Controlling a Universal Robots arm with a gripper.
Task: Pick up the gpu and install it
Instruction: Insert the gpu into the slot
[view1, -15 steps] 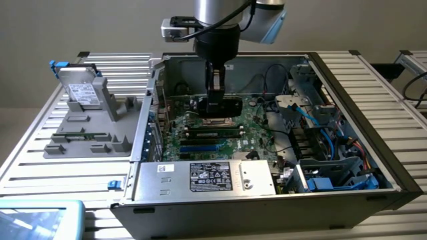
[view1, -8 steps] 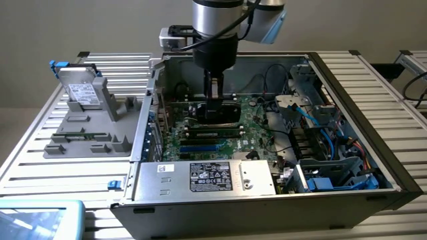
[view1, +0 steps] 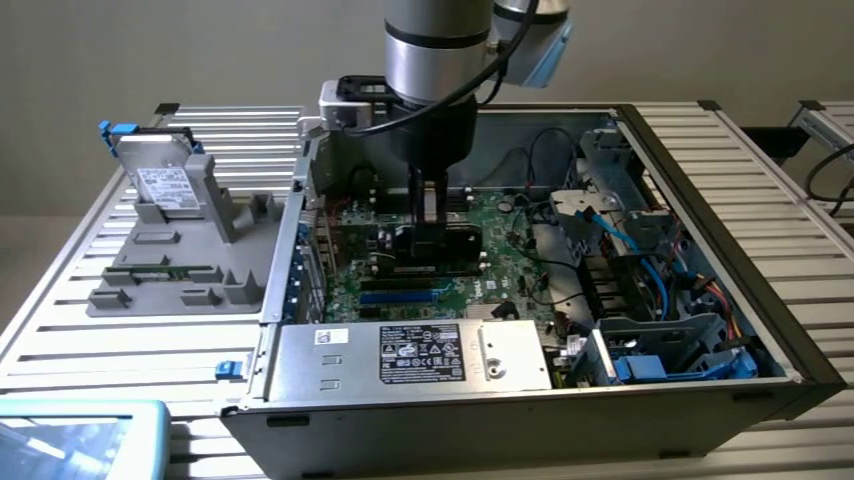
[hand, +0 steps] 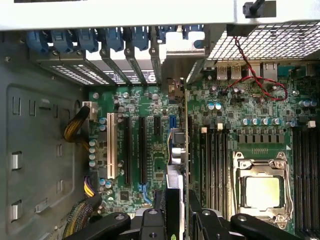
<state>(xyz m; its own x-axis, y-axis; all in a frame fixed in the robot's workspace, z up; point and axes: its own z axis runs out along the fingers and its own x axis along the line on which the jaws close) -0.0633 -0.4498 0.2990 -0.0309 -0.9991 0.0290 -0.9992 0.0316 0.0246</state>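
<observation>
My gripper reaches down into the open computer case and is shut on the gpu, whose black cooler shows just under the fingers. In the wrist view the gpu runs edge-on away from my gripper, over the green motherboard between the black expansion slots and the memory slots. Its silver end bracket sits at the case's rear slot openings. I cannot tell whether the card's edge is seated in a slot.
A grey tray at the exterior view's left holds a silver hard drive and a memory stick. Inside the case are the power supply, the CPU socket, a red wire, blue cables and a drive cage.
</observation>
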